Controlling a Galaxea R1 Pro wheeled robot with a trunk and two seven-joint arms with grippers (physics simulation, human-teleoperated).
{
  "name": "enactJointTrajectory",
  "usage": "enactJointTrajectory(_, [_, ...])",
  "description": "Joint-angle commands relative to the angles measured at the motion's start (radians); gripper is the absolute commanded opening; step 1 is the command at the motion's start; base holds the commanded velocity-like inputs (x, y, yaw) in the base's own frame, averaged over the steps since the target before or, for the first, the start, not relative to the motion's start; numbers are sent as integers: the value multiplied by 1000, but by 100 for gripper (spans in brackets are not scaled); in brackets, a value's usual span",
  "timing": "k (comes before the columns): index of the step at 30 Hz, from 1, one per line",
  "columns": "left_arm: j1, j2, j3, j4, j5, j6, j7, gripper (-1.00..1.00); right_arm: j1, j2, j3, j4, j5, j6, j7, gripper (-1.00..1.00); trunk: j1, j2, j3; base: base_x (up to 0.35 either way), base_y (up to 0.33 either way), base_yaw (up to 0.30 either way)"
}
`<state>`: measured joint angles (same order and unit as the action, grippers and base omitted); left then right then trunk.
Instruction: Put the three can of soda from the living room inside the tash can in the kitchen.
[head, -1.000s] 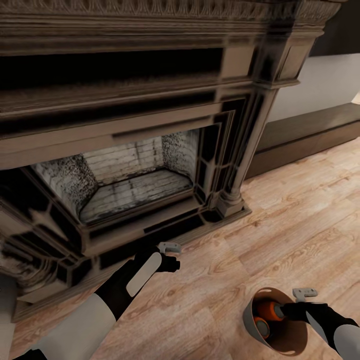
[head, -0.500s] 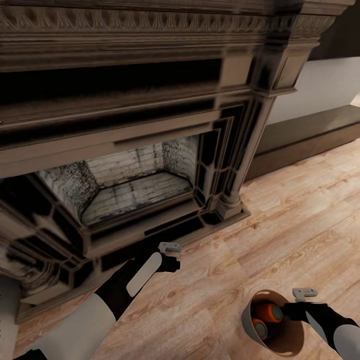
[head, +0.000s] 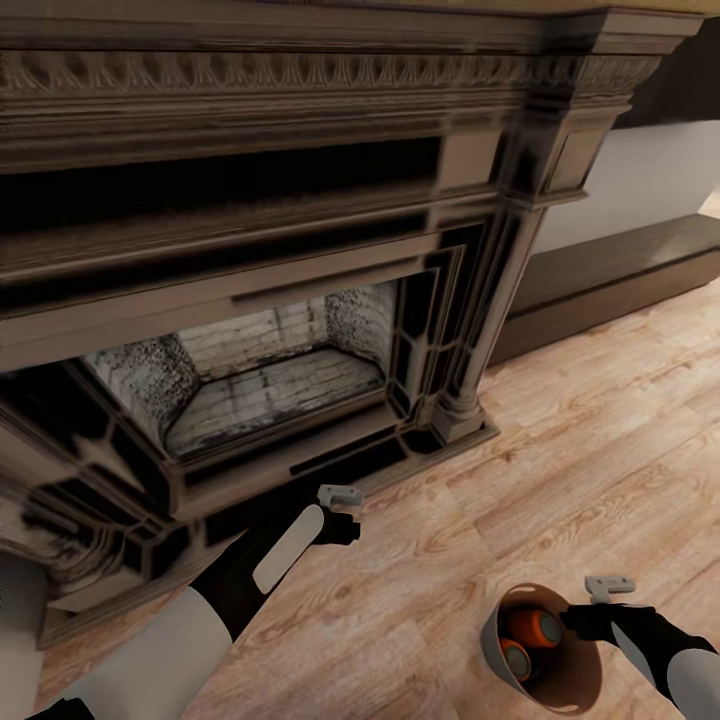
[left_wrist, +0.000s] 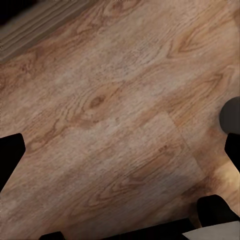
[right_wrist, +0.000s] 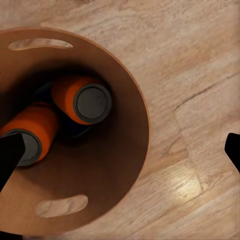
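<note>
The copper-brown tash can (head: 492, 632) stands on the plank floor at the lower right. Two orange cans of soda (head: 537, 627) (head: 515, 658) lie inside it, grey tops showing. In the right wrist view the same cans (right_wrist: 82, 100) (right_wrist: 36, 131) rest in the bin (right_wrist: 127, 172), with something dark under them. My right gripper (head: 572, 620) (right_wrist: 122, 154) is open over the bin's rim, one finger inside and one outside. My left gripper (head: 345, 527) (left_wrist: 120, 155) hangs open over bare floor, holding nothing.
A dark carved fireplace (head: 270, 370) with a pale brick firebox rises close ahead, its column base (head: 462, 415) near mid-frame. A low dark ledge (head: 620, 270) runs along the white wall at the right. Light wood floor (head: 600, 450) spreads to the right.
The whole picture has slid slightly, so the camera moved. The upper orange can keeps its place within the bin. Both arms keep their places in the view.
</note>
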<state>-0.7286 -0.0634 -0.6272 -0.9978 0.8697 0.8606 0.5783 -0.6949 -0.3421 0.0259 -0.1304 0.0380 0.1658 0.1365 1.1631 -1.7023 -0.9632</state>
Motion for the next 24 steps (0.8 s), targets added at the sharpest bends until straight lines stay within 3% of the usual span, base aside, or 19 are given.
enactJointTrajectory(1, [0,0,0,0,0,0,0,100,0,0,0,0,0,0,0,100,-4,7,3,0,0,0])
enactJointTrajectory(24, [1,0,-1,6,0,0,1,100,0,0,0,-3,-1,0,0,100,-92,168,75,0,0,0])
